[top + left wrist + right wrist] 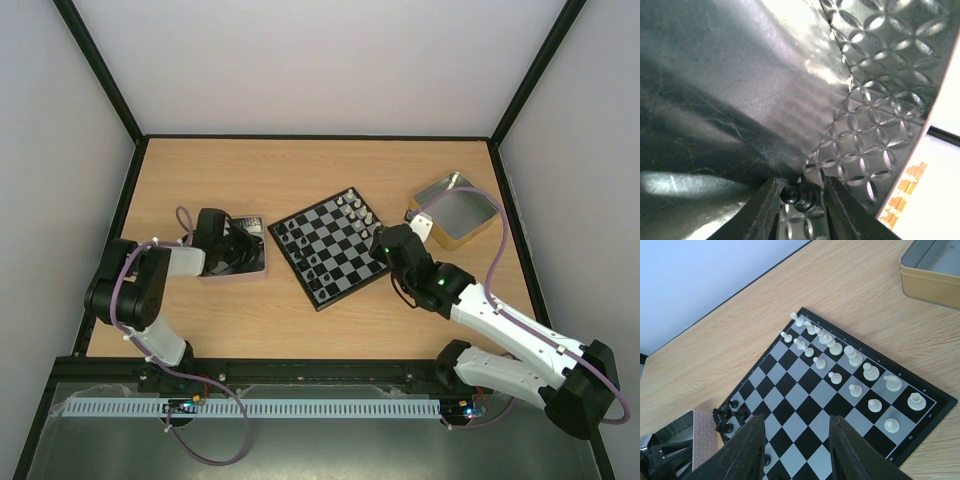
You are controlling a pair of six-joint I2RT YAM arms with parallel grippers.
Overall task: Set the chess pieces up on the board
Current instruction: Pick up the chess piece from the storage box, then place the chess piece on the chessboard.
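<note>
A small black chess piece (801,196) is seen lying on its side on the floor against the embossed wall of the silvery metal tin (880,100), which is set on the table just left of the small black-and-grey chessboard (335,250). The left gripper (800,185) is placed inside that tin, its jaws standing narrow on either side of the piece; whether the piece is already pinched cannot be told.

The step is judged to be the pick-up of this piece. It would best be squeezed across its stem, lifted straight up clear of the tin wall, and only then carried right to the black pieces (725,415) at the board's left side.

The right gripper (796,422) is held at the board's right corner, moderately parted, with nothing between its jaws. The white pieces (835,377) are lined in two rows along the far-right edge.

The light wooden tabletop (300,170) is enclosed by pale walls (320,60); a gold-coloured tin (460,210) is placed at the far right.
</note>
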